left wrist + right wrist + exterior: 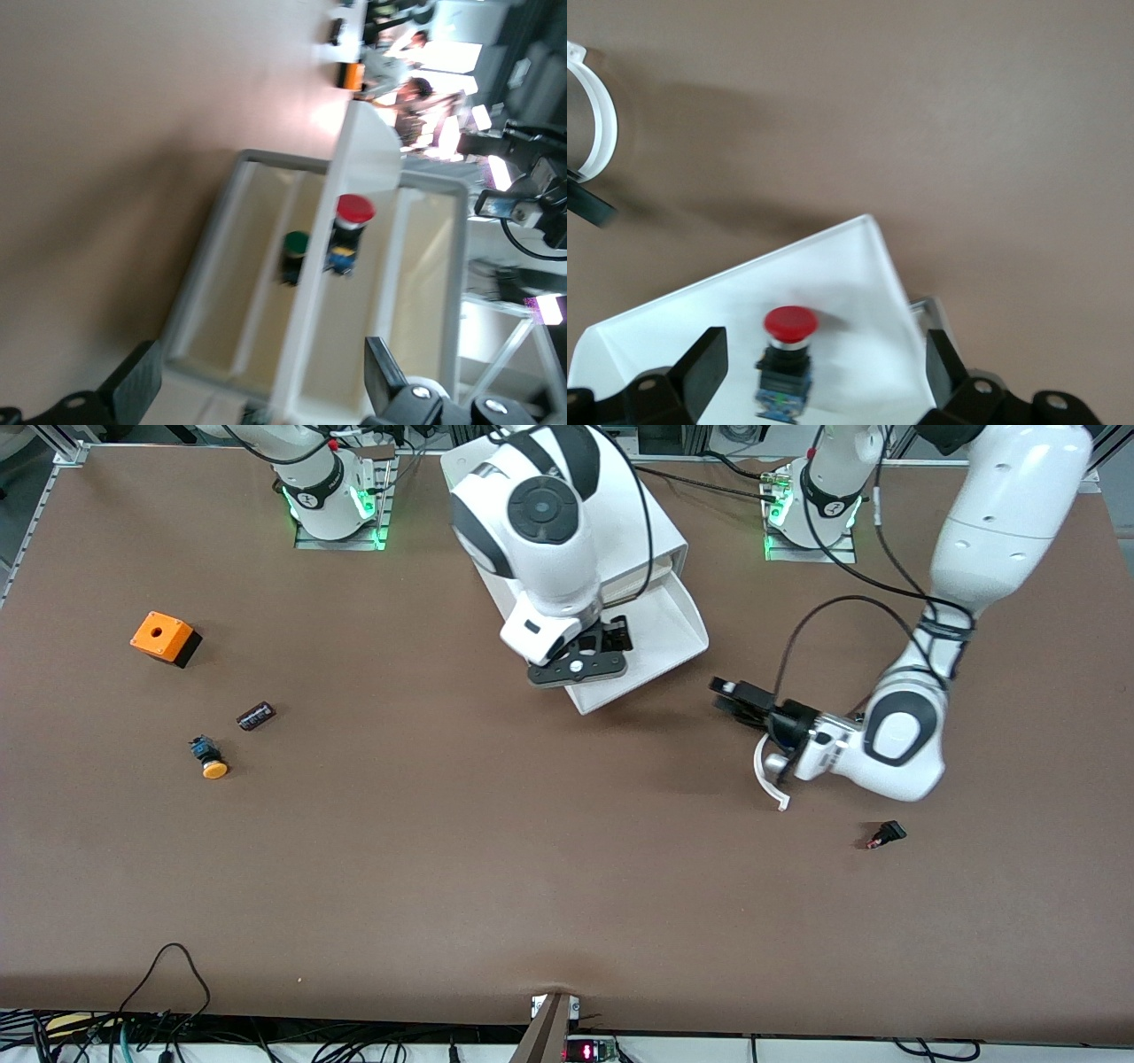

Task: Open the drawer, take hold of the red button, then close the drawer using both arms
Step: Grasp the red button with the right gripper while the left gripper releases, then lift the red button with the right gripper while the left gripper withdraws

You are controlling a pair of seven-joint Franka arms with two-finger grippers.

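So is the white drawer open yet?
Open: the shallow white drawer juts from the white box cabinet, red-capped button exposed inside.

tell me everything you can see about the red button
The button has a round, glossy red mushroom cap on a dark blue-black body with small blue and green bits at its base. It looks like plastic. It lies on its side on the white floor of the open drawer, with nothing gripping it. The right gripper hangs over it, fingers open to either side. In the left wrist view it sits one compartment over from a green-capped button.
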